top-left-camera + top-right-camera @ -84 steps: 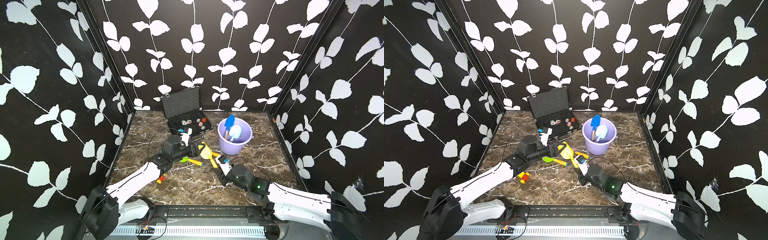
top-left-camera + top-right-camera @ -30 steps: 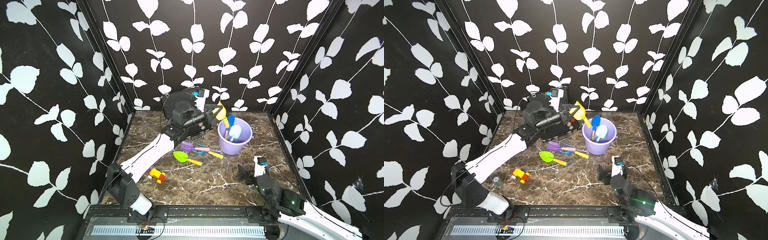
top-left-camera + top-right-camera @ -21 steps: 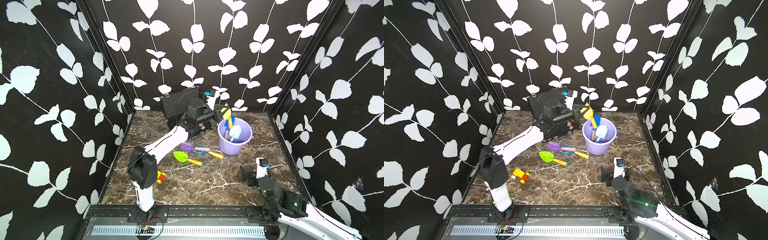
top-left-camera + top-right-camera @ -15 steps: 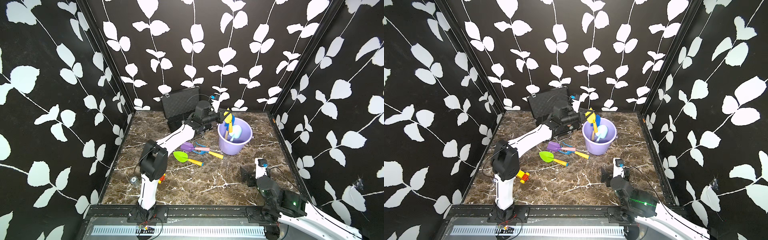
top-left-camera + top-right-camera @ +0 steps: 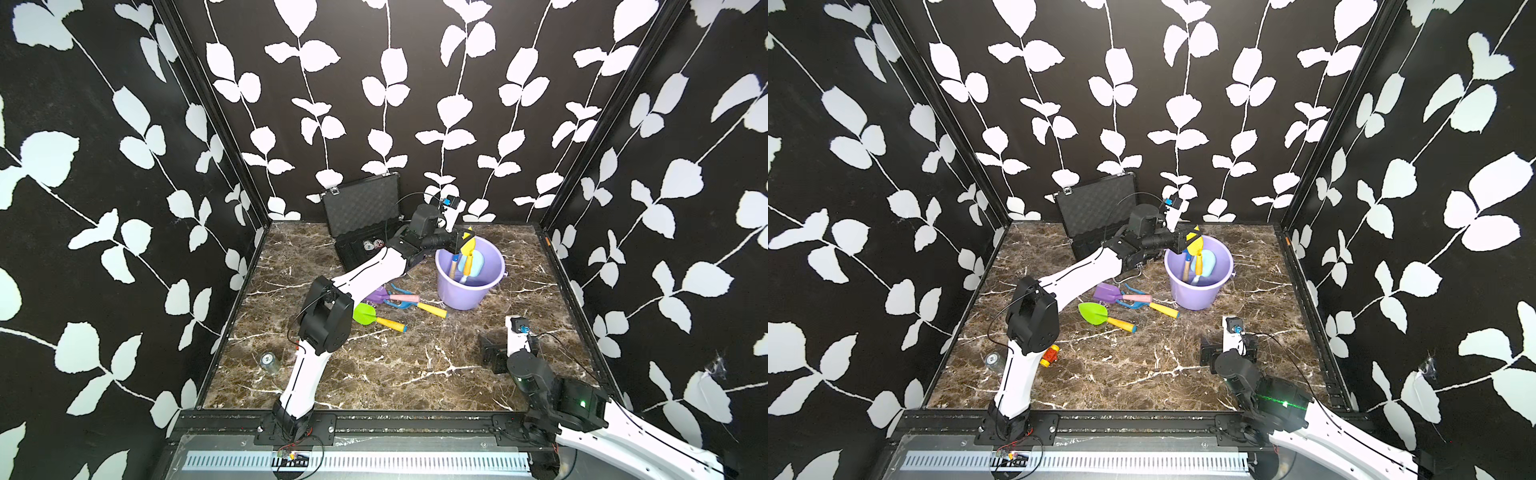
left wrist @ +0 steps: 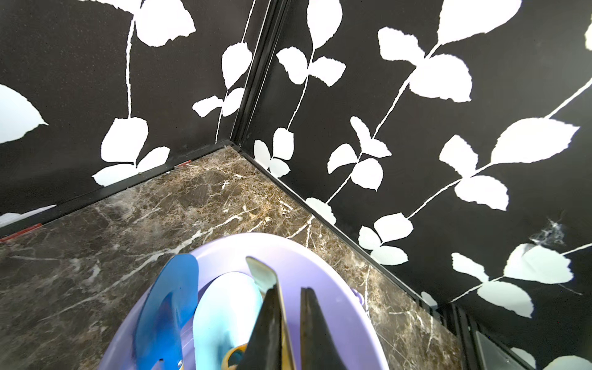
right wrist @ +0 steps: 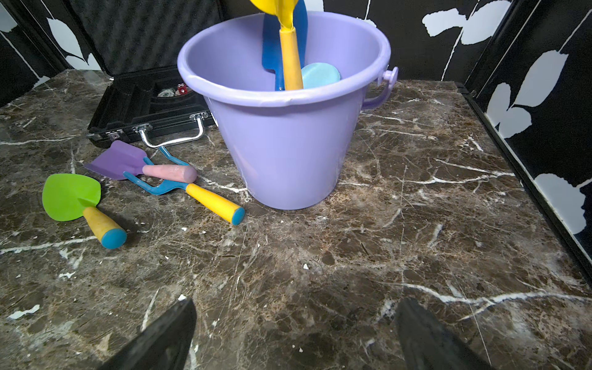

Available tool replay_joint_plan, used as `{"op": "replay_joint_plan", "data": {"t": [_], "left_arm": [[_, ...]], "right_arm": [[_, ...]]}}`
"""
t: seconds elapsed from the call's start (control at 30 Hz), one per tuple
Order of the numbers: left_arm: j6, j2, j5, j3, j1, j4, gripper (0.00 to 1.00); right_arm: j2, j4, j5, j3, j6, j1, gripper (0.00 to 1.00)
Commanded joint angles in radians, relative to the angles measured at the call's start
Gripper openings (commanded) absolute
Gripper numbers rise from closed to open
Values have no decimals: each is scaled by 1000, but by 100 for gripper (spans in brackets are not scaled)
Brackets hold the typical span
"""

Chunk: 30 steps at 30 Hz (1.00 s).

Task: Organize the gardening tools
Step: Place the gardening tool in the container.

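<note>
Both top views: right of centre, the left gripper (image 5: 461,240) is clamped narrow on the yellow spade (image 5: 468,249), held handle-down over the purple bucket (image 5: 461,296), likely for a clean drop. Purple spade (image 5: 376,296), blue claw rake (image 5: 400,303) and green spade (image 5: 363,312) are seen on the floor, centre, unsorted. Right gripper (image 5: 490,354), lower right, is set clear. Left wrist: blade is pinched by near-shut jaws; blue spade (image 6: 166,304) and pale-blue scoop (image 6: 224,317) are stood inside. Right wrist: jaws are spread wide, nothing held, faced toward floor tools.
</note>
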Motion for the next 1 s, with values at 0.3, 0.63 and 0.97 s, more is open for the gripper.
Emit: {"op": "replay_joint_plan", "data": {"t": [0.3, 0.63, 0.97], "left_arm": [[108, 72, -80, 97, -31, -176, 0], [89, 119, -34, 143, -33, -157, 0], [66, 55, 6, 167, -41, -175, 0]], "right_arm": [[-7, 11, 9, 4, 20, -3, 99], [-26, -5, 1, 15, 19, -3, 99], [14, 22, -3, 11, 22, -3, 99]]}}
